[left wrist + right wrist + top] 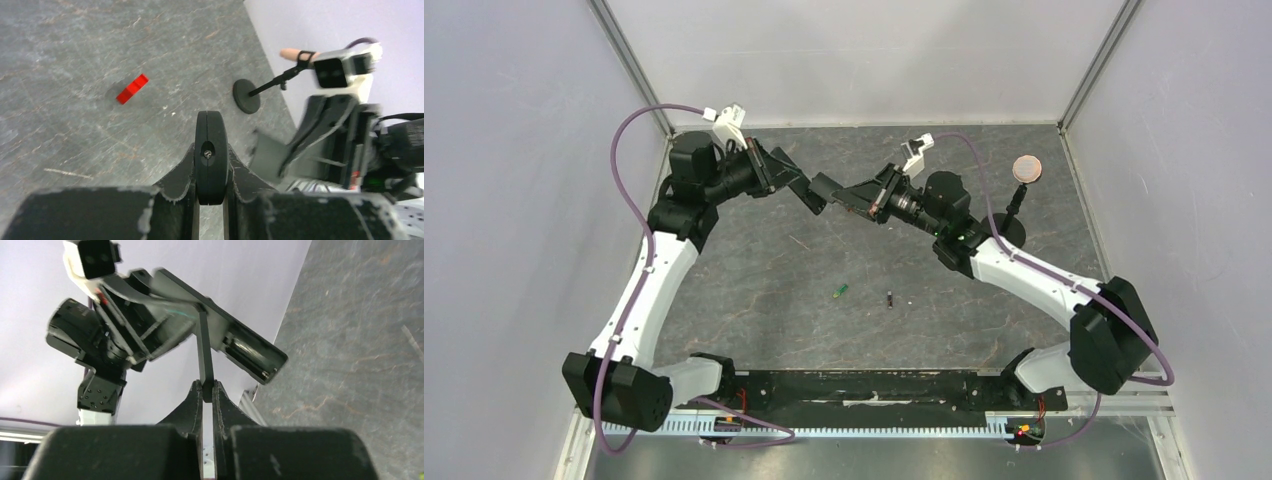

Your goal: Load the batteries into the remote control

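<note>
So the left pincer [210, 152] clenches the remote control [235, 335], seen only edge-on in its own cam. The right pincer [206, 389] is pinched shut on a thin black flap [204, 350] at the remote, can't tell what. The green battery [840, 291] and dark battery [891, 298] lie tiny on the tabletop [754, 290], well clear of both pincers.

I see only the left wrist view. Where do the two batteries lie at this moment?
Observer: In the top view, the green battery and the dark battery both lie loose on the table, with a gap between them.
Operator: And what does the right tool hold?
Observer: In the right wrist view it is shut on a thin black panel whose far end meets the remote control.
</note>
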Available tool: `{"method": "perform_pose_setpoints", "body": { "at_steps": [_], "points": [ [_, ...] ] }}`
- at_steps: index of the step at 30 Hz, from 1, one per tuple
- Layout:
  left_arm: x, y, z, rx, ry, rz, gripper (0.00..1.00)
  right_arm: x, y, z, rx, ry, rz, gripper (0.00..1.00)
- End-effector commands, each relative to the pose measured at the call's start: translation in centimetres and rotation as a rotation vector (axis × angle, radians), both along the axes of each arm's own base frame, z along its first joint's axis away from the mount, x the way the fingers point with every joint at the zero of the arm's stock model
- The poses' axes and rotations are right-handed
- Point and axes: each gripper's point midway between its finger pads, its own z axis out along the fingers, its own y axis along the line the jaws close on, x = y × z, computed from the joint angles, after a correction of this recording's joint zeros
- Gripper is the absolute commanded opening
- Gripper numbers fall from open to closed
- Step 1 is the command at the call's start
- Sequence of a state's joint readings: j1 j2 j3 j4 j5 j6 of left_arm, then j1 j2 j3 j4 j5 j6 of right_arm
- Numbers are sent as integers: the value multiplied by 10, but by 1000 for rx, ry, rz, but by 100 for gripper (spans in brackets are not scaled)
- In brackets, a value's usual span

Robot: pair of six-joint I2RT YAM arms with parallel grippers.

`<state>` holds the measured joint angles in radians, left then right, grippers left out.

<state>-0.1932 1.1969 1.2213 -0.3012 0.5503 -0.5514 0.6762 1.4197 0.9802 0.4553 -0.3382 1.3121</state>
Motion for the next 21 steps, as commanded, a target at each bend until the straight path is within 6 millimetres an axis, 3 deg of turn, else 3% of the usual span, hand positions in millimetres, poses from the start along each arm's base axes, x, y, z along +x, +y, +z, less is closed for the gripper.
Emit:
{"method": "perform_pose_setpoints", "body": {
  "at_steps": [1, 5, 8, 11, 16, 21],
  "points": [
    [-1, 11, -19, 98, -50, 31, 2, 0, -31, 63, 75, -253, -113, 0],
    [-1, 19, -46, 157, -51, 50, 2, 13, -58, 62, -110, -326, -270, 0],
    [-4, 19, -52, 164, -73, 41, 2, 30, -85, 20, -342, -288, -400, 0],
    [-11, 15, -49, 152, -120, 3, 2, 39, -115, -36, -603, -237, -479, 0],
    [-22, 7, -42, 130, -186, -63, 2, 34, -150, -129, -955, -151, -455, 0],
    [-32, -2, -35, 95, -212, -129, 2, 23, -171, -202, -1189, -30, -389, 0]
  ]
}}
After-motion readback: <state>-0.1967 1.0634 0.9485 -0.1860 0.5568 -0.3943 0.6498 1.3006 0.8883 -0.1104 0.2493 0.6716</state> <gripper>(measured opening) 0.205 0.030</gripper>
